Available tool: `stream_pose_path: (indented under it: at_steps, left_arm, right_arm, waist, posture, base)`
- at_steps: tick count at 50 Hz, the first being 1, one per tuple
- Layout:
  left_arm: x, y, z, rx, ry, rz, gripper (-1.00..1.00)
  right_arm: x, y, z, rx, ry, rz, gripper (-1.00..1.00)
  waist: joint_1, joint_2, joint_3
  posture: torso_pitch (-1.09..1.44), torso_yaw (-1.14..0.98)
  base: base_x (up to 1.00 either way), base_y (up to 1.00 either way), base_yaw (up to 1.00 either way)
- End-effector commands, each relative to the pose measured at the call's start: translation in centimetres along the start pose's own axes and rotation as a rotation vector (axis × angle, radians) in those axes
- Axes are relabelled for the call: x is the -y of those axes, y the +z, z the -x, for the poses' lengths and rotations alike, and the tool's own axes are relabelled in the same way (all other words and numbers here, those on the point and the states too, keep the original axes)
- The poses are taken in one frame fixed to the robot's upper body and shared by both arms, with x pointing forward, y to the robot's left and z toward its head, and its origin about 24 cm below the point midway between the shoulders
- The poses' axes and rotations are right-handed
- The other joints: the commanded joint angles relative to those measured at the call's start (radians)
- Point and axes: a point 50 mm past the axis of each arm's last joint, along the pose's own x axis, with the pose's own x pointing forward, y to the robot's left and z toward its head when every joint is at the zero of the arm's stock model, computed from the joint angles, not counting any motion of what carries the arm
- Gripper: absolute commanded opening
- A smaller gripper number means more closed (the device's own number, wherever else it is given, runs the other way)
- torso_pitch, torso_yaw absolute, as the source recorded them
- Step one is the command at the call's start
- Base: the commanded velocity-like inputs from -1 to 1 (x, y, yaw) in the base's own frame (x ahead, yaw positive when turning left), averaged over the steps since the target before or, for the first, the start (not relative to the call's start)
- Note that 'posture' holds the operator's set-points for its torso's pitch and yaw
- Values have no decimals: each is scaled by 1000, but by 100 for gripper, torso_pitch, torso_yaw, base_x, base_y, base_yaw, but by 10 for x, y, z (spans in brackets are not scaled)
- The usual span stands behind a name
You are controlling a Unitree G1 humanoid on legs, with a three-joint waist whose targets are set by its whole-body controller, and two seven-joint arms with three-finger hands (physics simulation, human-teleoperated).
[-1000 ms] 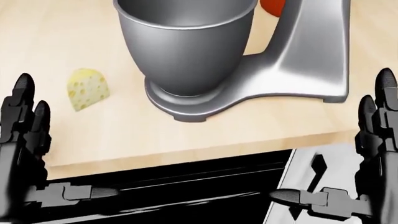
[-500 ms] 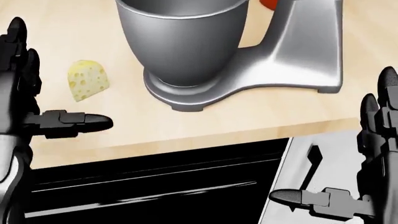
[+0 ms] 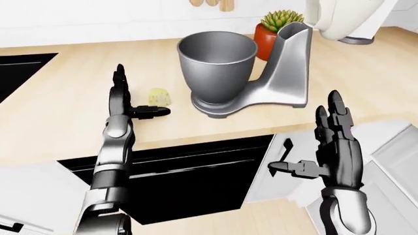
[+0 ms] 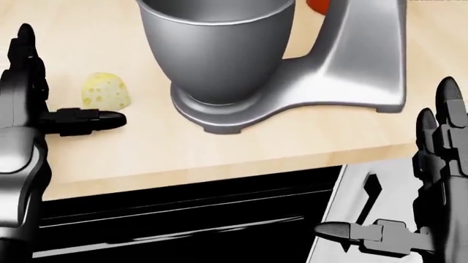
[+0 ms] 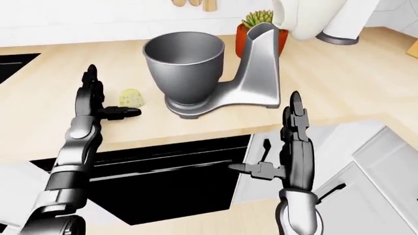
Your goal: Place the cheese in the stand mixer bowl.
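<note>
Cheese [image 4: 107, 91]: small pale wedge lying on the tabletop [image 4: 241, 148], left of the mixer bowl [image 3: 217, 61] in the head view. Left hand [image 4: 29, 112]: nearer of the two, fingers spread and holding nothing, thumb tip just below the wedge, apart from it. Right hand [image 3: 333, 149]: fingers spread, empty, well apart, off the tabletop edge. The likely reach is up and rightward from the left hand.
</note>
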Motion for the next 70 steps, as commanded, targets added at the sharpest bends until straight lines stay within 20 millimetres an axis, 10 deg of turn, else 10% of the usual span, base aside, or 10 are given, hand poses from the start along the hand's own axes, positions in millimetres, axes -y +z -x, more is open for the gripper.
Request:
stream_pose_path:
  at_steps: [1,30,33,41,70]
  left_arm:
    - [-1,24,-6,105,10,5,100]
    - [29,-1,-4,42,-121,-11,100]
    - [33,-6,-4,27,-146,-21,10]
    - [43,-25,0,-78,-252,-7,-100]
    - [35,-8,2,-62,-274,3,-100]
  right_arm:
    - [0,15,-1,83,-2,-1,97]
    - [-1,14,-2,86,4,-15,97]
    - [-1,14,-1,87,3,-16,97]
    - [-2,15,-1,93,4,-20,97]
    - [-1,19,1,102,4,-13,97]
  waist:
    - [-1,1,-19]
    - [-2,6,-24]
    - [-1,8,-27]
    - [-1,9,-31]
    - [-9,9,-28]
  posture:
    - [0,0]
    - [0,0]
    - [0,0]
    - [0,0]
    - [0,0]
  base:
    - [0,0,0]
    - [0,0,0]
    - [0,0,0]
    - [0,0,0]
    - [0,0,0]
